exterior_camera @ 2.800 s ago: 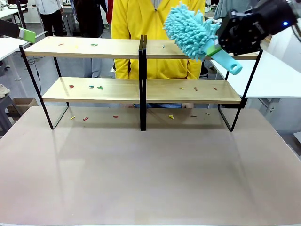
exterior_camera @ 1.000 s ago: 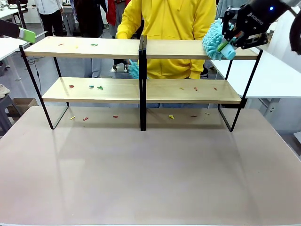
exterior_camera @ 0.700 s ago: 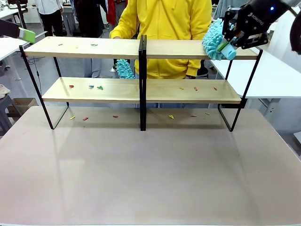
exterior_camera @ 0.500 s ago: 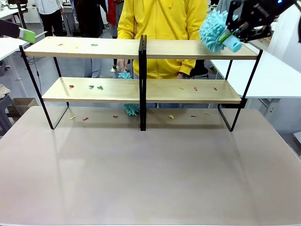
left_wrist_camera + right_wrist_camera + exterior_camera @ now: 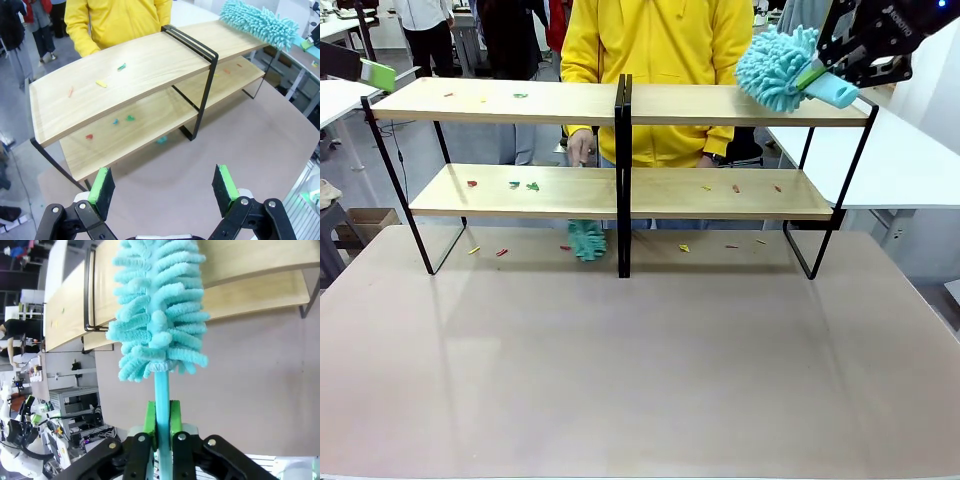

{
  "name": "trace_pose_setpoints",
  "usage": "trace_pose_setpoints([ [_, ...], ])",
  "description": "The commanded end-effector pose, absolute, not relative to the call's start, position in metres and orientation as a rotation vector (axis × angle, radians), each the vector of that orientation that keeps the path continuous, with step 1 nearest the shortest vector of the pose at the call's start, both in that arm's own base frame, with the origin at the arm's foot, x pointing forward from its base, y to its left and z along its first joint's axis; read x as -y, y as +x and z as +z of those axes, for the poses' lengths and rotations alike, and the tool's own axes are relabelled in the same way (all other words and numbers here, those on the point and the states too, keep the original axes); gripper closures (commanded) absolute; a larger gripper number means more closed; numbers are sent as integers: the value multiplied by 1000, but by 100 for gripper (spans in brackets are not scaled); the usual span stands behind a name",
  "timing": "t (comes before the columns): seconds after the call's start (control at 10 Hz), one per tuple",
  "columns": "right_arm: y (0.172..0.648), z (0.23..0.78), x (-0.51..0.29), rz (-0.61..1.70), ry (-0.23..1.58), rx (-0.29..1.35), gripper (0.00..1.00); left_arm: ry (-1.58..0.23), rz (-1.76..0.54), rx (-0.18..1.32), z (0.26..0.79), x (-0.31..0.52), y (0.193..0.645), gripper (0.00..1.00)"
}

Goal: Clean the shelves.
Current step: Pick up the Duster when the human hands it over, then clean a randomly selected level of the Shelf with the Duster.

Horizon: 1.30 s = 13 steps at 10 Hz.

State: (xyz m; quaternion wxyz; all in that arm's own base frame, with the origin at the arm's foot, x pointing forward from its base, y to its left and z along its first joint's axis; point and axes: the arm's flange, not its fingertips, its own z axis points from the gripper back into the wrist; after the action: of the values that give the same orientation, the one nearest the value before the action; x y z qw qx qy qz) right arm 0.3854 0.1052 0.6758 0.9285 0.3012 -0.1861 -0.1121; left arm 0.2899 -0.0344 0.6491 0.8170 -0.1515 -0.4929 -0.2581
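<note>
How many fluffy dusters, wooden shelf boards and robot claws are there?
Fluffy teal dusters: 2
Light-wood shelf boards: 4
Claws: 2
Total: 8

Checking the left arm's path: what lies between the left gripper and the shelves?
Just bare tabletop, in the left wrist view, between the left gripper and the shelves.

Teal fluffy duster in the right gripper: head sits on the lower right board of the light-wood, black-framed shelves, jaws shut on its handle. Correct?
Wrong board. The head of the teal fluffy duster sits on the upper right board of the light-wood, black-framed shelves, as the front view shows. The right gripper is shut on its handle.
</note>
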Motion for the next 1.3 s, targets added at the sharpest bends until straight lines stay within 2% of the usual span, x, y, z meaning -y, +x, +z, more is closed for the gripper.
trace_pose_setpoints([
  [0.0,384,681,-105,-246,606,407,88,-317,-554,1053,649,34,290,0],
  [0.8,385,677,-104,-234,611,389,88,-317,-554,1053,649,34,290,0],
  [0.9,354,679,-89,-133,568,374,88,-317,-554,1053,649,34,290,0],
  [1.0,342,675,-77,-84,555,348,88,-317,-554,1053,649,34,290,0],
  [1.2,339,667,-66,-68,566,331,88,-317,-554,1053,649,34,290,0],
])
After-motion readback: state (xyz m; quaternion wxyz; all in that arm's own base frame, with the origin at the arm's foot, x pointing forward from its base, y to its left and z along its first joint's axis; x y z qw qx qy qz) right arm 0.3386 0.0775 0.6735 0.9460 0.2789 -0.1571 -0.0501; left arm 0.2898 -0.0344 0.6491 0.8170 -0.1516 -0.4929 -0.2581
